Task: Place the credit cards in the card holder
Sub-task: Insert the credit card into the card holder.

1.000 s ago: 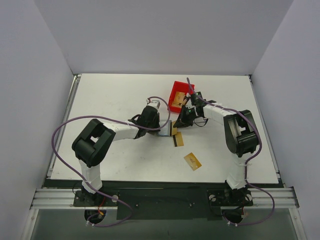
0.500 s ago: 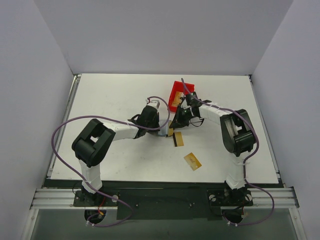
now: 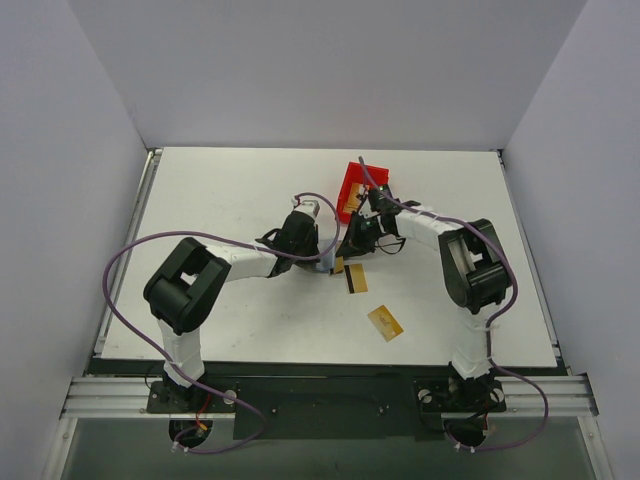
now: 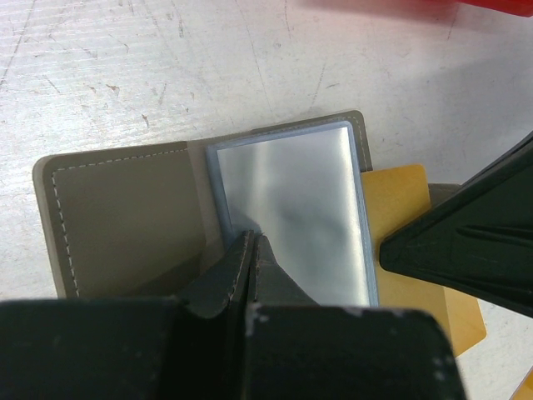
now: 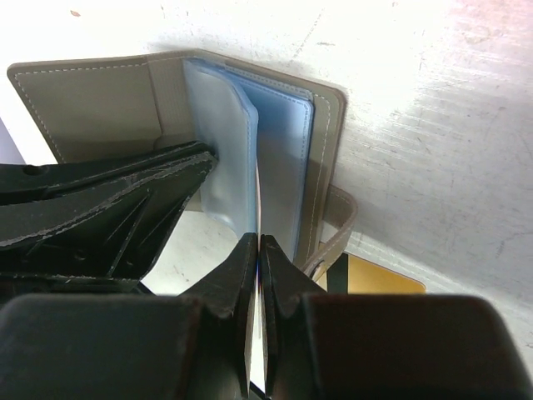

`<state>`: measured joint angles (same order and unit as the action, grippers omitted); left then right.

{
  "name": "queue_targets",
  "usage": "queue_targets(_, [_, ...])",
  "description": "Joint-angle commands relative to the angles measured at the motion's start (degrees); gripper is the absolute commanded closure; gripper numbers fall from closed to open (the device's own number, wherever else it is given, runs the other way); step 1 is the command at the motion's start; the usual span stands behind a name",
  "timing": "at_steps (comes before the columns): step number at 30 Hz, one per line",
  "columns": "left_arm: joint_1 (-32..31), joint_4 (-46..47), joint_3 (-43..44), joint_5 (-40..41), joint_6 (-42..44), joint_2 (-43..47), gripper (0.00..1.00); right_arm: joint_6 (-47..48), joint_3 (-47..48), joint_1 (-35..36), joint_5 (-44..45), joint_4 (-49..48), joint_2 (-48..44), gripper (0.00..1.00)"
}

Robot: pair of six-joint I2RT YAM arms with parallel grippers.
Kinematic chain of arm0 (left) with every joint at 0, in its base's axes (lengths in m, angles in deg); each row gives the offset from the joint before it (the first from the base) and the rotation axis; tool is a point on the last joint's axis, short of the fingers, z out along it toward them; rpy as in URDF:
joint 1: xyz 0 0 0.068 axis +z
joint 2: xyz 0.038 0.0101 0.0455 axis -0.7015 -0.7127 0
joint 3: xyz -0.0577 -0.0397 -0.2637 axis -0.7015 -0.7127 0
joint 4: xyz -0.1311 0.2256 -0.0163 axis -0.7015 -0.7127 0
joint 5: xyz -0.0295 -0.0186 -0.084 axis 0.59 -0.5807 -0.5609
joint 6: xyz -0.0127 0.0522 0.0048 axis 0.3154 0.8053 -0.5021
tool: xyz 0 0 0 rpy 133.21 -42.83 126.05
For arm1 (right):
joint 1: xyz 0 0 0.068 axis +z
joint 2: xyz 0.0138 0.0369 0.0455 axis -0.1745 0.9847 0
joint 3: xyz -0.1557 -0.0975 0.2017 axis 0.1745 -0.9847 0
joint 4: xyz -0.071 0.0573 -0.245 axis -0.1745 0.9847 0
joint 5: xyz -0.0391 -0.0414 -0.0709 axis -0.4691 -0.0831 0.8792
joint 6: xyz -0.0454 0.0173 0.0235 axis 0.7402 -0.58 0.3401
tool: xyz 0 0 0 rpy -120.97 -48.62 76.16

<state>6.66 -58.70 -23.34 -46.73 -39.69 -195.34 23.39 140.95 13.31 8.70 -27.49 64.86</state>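
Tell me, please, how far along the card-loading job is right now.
Done: the card holder lies open, pinched by the left end effector. In hand: the right end effector grips a thin card edge-on, its edge between the bluish sleeves. Left: a striped credit card and a second credit card lie on the table; no card shows seated yet.

Grey card holder [image 4: 125, 217] open (bluish sleeves showing), striped gold card [image 3: 354, 280] just beside, second card [image 3: 385, 322] apart
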Motion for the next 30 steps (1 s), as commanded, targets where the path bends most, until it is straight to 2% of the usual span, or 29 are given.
queue_targets(1, [0.36, -2.67, -0.68, 0.31, 0.34, 0.38, 1.0, 0.44, -1.36, 0.11, 3.65, 0.39, -4.89, 1.0])
queue_targets(8, [0.36, -2.68, -0.68, 0.39, 0.43, 0.47, 1.0, 0.53, -4.08, -2.08, 6.39, 0.92, -8.14, 1.0])
queue_targets(16, [0.36, -2.67, -0.69, 0.39, 0.43, 0.21, 1.0, 1.15, -3.91, -2.79, 2.53, -0.21, -9.55, 1.0])
queue_targets(22, [0.36, -2.59, -0.68, 0.39, 0.43, 0.29, 1.0, -0.34, -3.38, -2.79, -1.16, -2.5, -8.07, 1.0])
queue_targets(30, [0.36, -2.68, -0.68, 0.39, 0.52, 0.29, 1.0, -0.79, -2.68, -2.7, -0.03, -1.8, -5.6, 1.0])
